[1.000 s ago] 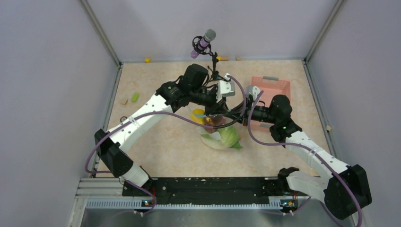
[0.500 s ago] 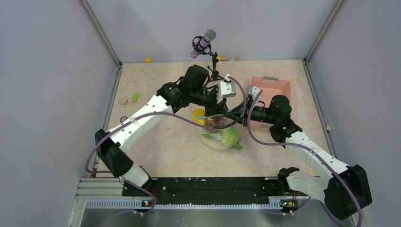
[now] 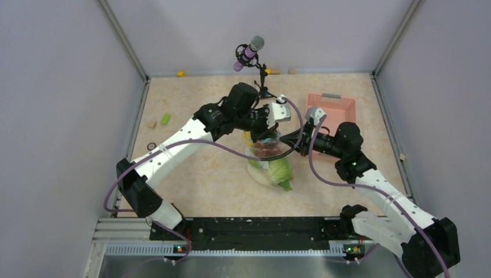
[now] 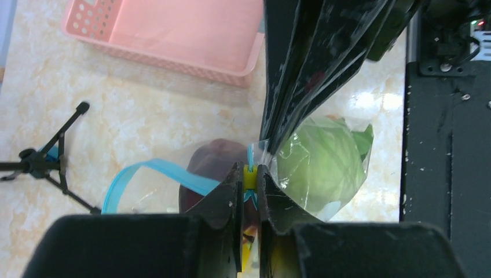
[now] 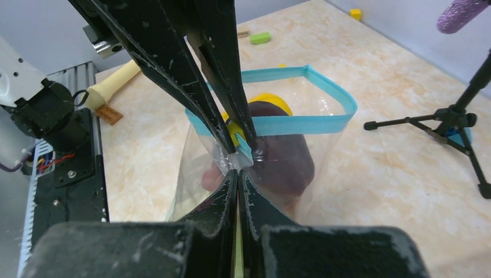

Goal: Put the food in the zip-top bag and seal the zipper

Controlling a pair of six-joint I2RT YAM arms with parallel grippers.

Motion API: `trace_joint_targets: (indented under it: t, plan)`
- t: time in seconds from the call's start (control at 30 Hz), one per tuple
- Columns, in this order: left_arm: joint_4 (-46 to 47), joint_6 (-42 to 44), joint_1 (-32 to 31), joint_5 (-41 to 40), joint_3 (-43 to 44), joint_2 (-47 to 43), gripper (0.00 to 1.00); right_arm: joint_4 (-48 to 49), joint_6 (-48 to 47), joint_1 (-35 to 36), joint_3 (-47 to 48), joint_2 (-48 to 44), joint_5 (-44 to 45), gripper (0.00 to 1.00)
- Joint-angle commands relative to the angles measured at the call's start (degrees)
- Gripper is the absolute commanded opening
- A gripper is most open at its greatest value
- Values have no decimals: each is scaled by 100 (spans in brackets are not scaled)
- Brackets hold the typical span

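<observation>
- The left tool (image 4: 249, 169) is pressed onto the yellow slider (image 5: 233, 131) at one end of the zipper (image 5: 301, 123), and the slider is pinched between its tips.
- The right tool (image 5: 238, 176) is pressed together on the clear plastic of the zip-top bag (image 5: 194, 153), just under the left tool's tips, so that the two tools almost touch.
- The bag is hung beneath both tools. Whether its bottom is borne by the bench (image 5: 376, 191) cannot be told.
- The food is already held inside. A cabbage (image 4: 321, 165) is seen low under the right tool's tips, with a dark red piece (image 5: 284, 159) and a yellow fruit (image 5: 271, 98) just beyond them.
- The zipper is stood open in a loop running away from the right tool, so sealing is judged to be barely begun.
- The step in hand is judged to be drawing the slider along the strip. It is best done with the corner anchored by the right tool while the slider is pulled straight away from it, in line with the strip, so that both lips are fed in together.
- The strip should be held taut, because slack ahead of the left tool is likely to jam the slider or let it slip from the pinch.
- The dark red piece is seated high, close under the strip, and may be caught as the mouth is closed.
- The pink basket (image 4: 156, 51) is set well beyond the left tool and is judged to be out of the way.
</observation>
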Motion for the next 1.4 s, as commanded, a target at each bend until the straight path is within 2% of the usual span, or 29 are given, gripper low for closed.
trace_joint_targets:
  t: [0.0, 0.3, 0.43, 0.5, 0.6, 0.67, 0.7, 0.9, 1.07, 1.17, 1.23, 1.37]
  plan:
    - [-159, 199, 112, -803, -193, -383, 0, 5, -99, -46, -9, -328, 486, 0]
    - [-33, 208, 115, -1682, -245, -583, 0, -145, -103, -119, -118, -590, 1318, 0]
    - [-37, 129, 118, -1371, -226, -649, 0, 175, -177, -120, -66, -418, 553, 2]
    - [-57, 106, 117, -1142, -203, -665, 0, 489, -44, -118, 8, -206, 40, 9]
    - [-102, 50, 118, -870, -146, -666, 0, 933, 170, -116, 201, 149, -556, 26]
    - [-173, 7, 110, -698, -59, -661, 0, 1065, 187, -115, 383, 419, -935, 45]
    - [-198, -13, 112, -613, -30, -657, 0, 1086, 154, -107, 473, 554, -1132, 52]
    - [-241, -113, 108, -357, 86, -627, 0, 1722, -178, -40, 657, 1203, -1379, 64]
    - [-311, -201, 107, -100, 227, -500, 0, 2239, -771, 21, 660, 1577, -1726, 67]
    - [-423, -204, 101, -42, 351, -389, 0, 2324, -673, 56, 771, 1779, -1795, 68]
    - [-481, -197, 100, -27, 402, -342, 0, 2285, -624, 87, 891, 1901, -1845, 66]
    - [-464, -196, 76, -106, 418, -285, 0, 2383, -453, 216, 1064, 2085, -1758, 55]
